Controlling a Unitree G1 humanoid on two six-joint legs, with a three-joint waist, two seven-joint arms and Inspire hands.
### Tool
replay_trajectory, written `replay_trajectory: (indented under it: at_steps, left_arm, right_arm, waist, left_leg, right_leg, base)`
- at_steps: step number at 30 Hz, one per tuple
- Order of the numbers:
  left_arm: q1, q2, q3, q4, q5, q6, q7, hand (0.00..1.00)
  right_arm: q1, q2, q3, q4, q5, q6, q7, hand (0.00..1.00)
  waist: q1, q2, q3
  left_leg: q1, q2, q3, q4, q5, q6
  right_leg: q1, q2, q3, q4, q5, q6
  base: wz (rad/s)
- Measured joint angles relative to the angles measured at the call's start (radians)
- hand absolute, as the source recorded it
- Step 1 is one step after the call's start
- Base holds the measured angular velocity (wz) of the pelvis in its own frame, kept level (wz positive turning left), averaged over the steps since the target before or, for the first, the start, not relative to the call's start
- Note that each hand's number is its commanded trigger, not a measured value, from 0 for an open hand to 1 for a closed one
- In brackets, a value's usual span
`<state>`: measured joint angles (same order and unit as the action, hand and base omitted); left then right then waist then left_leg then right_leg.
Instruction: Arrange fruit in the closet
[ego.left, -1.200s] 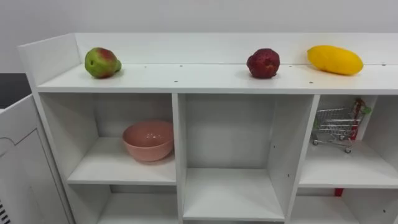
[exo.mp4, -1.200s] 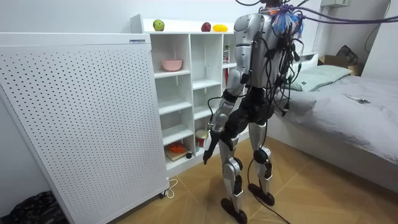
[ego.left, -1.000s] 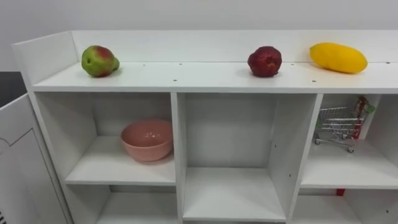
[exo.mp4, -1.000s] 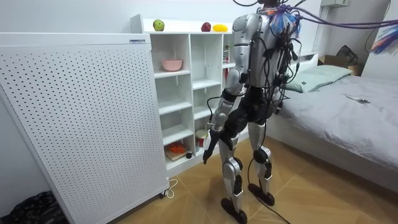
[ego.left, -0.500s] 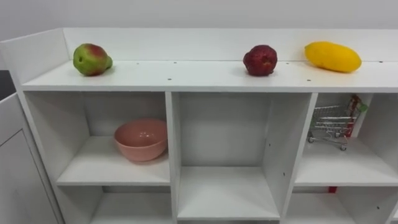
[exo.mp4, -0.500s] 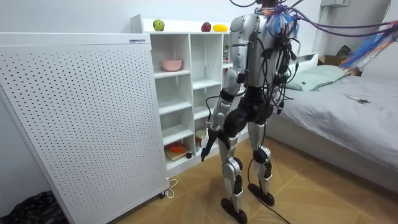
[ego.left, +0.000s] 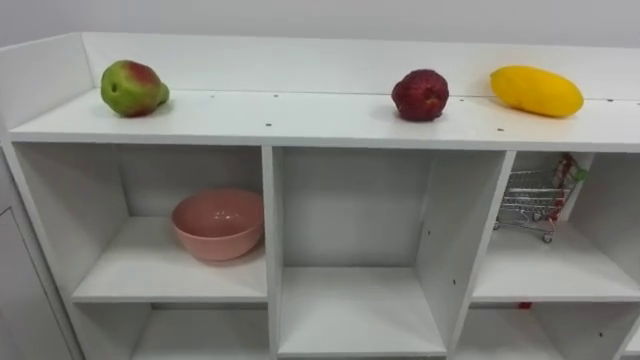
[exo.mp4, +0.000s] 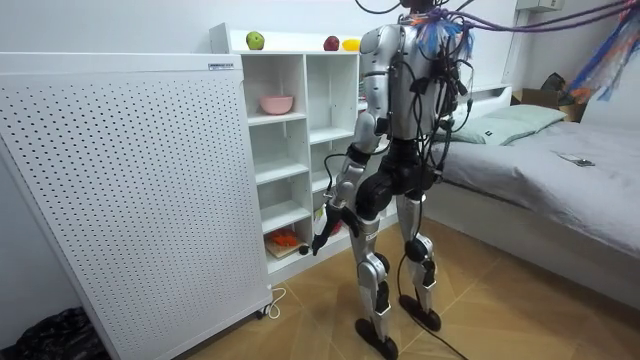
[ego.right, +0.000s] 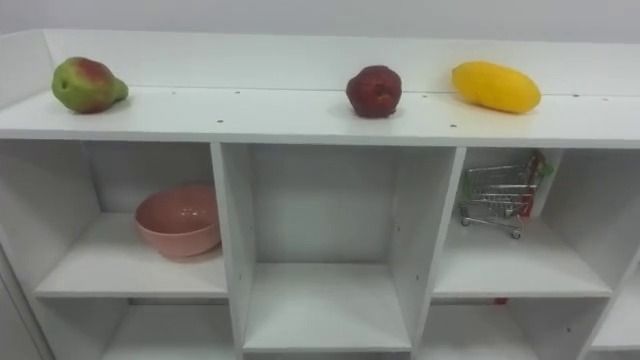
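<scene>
- White closet (ego.left: 300, 120), eye views: on its top board you see a green-red pear (ego.left: 133, 88) at the left, with a dark red fruit (ego.left: 420, 95) and a yellow mango (ego.left: 536, 91) toward the right, none touching.
- Below, a pink bowl (ego.left: 217, 222) sits in the left compartment and a small wire cart (ego.left: 532, 203) in the right one.
- Room view: the robot stands facing the closet, with a bed (exo.mp4: 560, 160) behind it. Its left hand (exo.mp4: 320, 240) hangs low by the thigh; you cannot tell whether it is open or closed.

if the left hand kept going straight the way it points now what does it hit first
The left hand hangs low, pointing down toward the closet's bottom compartments; probably the floor just before them comes first, though depth is unclear.
</scene>
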<state>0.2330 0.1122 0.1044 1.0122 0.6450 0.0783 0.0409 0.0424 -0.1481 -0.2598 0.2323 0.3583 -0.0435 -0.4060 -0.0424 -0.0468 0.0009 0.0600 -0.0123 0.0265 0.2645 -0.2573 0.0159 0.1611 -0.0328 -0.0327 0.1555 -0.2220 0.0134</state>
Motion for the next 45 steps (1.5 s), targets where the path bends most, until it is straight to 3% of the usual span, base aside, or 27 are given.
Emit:
replay_trajectory:
  at_steps: [5,8,12,17,20,31,34,35,36,37,38,39,40,41,42,45]
  left_arm:
    - [0.014,0.003,-0.033,-0.001,-0.003,0.001,0.019,0.0]
    - [0.016,0.004,-0.033,-0.003,-0.003,0.0,0.021,0.0]
    - [0.014,0.007,-0.034,-0.003,-0.005,-0.004,0.029,0.0]
    - [0.015,0.011,-0.053,0.0,-0.006,-0.005,0.037,0.0]
    - [0.012,0.012,-0.052,0.001,-0.004,-0.005,0.036,0.0]
    - [0.002,0.014,-0.049,-0.036,0.016,0.004,0.004,0.0]
    - [-0.001,0.021,-0.049,-0.043,0.018,0.003,-0.007,0.0]
    - [-0.006,0.024,-0.051,-0.042,0.017,0.003,-0.007,0.0]
    - [-0.003,0.027,-0.05,-0.041,0.017,0.002,-0.006,0.0]
    - [-0.002,0.044,-0.042,-0.042,0.021,0.001,-0.002,0.0]
    - [-0.003,0.049,-0.016,-0.033,0.029,0.005,-0.002,0.0]
    - [-0.001,0.051,-0.008,-0.031,0.035,0.006,-0.004,0.0]
    - [-0.009,0.048,-0.012,-0.025,0.037,0.009,-0.005,0.0]
    - [-0.019,0.047,-0.024,-0.027,0.037,0.01,-0.003,0.0]
    - [-0.024,0.048,-0.039,-0.033,0.037,0.014,-0.001,0.0]
    - [-0.033,0.051,-0.056,-0.053,0.036,0.03,0.008,0.0]
  right_arm:
    - [-0.056,-0.03,0.001,-0.239,-0.098,-0.003,-0.066,0.0]
    - [-0.1,-0.056,0.001,-0.315,-0.128,-0.044,-0.08,0.0]
    - [-0.151,-0.061,0.002,-0.356,-0.126,-0.056,-0.102,0.0]
    - [-0.204,-0.095,0.015,-0.385,-0.126,-0.066,-0.107,0.0]
    - [-0.242,-0.096,0.023,-0.405,-0.133,-0.066,-0.107,0.0]
    - [-0.388,-0.155,0.022,-0.412,-0.173,-0.064,-0.068,0.0]
    - [-0.428,-0.179,0.021,-0.392,-0.164,-0.065,-0.048,0.0]
    - [-0.449,-0.18,0.023,-0.361,-0.163,-0.065,-0.032,0.0]
    - [-0.457,-0.18,0.025,-0.343,-0.16,-0.064,-0.024,0.0]
    - [-0.48,-0.18,0.043,-0.319,-0.161,-0.06,-0.01,0.0]
    - [-0.496,-0.183,0.064,-0.317,-0.163,-0.052,0.005,0.0]
    - [-0.496,-0.188,0.07,-0.317,-0.163,-0.052,0.005,0.0]
    - [-0.496,-0.211,0.071,-0.314,-0.163,-0.051,0.001,0.0]
    - [-0.5,-0.223,0.071,-0.31,-0.163,-0.051,-0.002,0.0]
    - [-0.516,-0.226,0.066,-0.298,-0.162,-0.051,-0.005,0.0]
    - [-0.558,-0.236,0.073,-0.276,-0.146,-0.046,0.017,0.0]
  waist:
    - [0.003,0.001,0.0011]
    - [0.016,0.0,0.0013]
    - [0.027,-0.001,0.0024]
    - [0.038,-0.002,0.0026]
    - [0.047,-0.003,0.0025]
    - [0.071,-0.032,0.0049]
    - [0.079,-0.037,0.0089]
    - [0.082,-0.032,0.0139]
    - [0.089,-0.024,0.0169]
    - [0.113,-0.035,0.0155]
    - [0.099,-0.043,0.0091]
    - [0.077,-0.044,0.0092]
    - [0.059,-0.044,0.0076]
    - [0.059,-0.045,0.008]
    - [0.057,-0.045,0.0079]
    - [0.078,-0.058,0.0019]
  left_leg:
    - [0.004,0.001,-0.001,-0.012,0.0,0.0]
    - [0.006,0.001,-0.002,-0.015,0.0,0.0]
    - [0.019,0.001,-0.003,-0.029,0.002,0.002]
    - [0.018,0.001,-0.005,-0.032,0.002,0.002]
    - [0.018,0.002,-0.005,-0.038,0.003,0.002]
    - [0.039,0.0,-0.045,-0.059,0.008,0.002]
    - [0.043,0.001,-0.089,-0.062,0.008,0.003]
    - [0.061,0.015,-0.165,-0.067,0.012,0.005]
    - [0.066,0.024,-0.214,-0.068,0.012,0.005]
    - [0.065,0.038,-0.29,-0.067,0.012,0.003]
    - [0.039,0.056,-0.304,-0.063,0.005,-0.029]
    - [0.029,0.061,-0.289,-0.063,0.006,-0.044]
    - [0.024,0.069,-0.203,-0.071,0.01,-0.053]
    - [0.019,0.07,-0.129,-0.081,0.018,-0.056]
    - [0.015,0.071,-0.085,-0.098,0.03,-0.045]
    - [0.023,0.059,-0.074,-0.099,0.04,-0.031]
  right_leg:
    - [-0.002,0.001,-0.013,0.012,0.0,0.0]
    - [-0.001,0.0,-0.03,0.013,0.0,0.0]
    - [0.001,0.0,-0.03,0.012,0.0,0.0]
    - [-0.001,-0.001,-0.056,0.012,0.0,0.0]
    - [0.0,-0.001,-0.071,0.012,0.0,0.0]
    - [0.015,0.0,-0.105,0.014,0.0,0.0]
    - [0.01,0.002,-0.118,0.034,-0.001,0.001]
    - [-0.018,0.009,-0.116,0.093,-0.011,0.007]
    - [-0.036,0.023,-0.098,0.105,-0.028,0.005]
    - [-0.085,0.056,-0.026,0.012,-0.016,-0.022]
    - [-0.112,0.07,-0.071,-0.009,0.087,-0.054]
    - [-0.111,0.071,-0.099,-0.01,0.096,-0.056]
    - [-0.109,0.068,-0.119,-0.003,0.096,-0.057]
    - [-0.104,0.066,-0.096,-0.004,0.096,-0.057]
    - [-0.101,0.067,-0.063,-0.003,0.095,-0.056]
    - [-0.108,0.074,-0.05,-0.003,0.092,-0.051]
  base:
    - [0.0]
    - [0.0]
    - [0.0]
    - [0.0]
    - [-0.01]
    - [0.09]
    - [0.08]
    - [-0.12]
    - [-0.58]
    - [-0.67]
    - [-0.4]
    - [0.27]
    - [0.54]
    - [0.5]
    - [0.33]
    - [0.17]
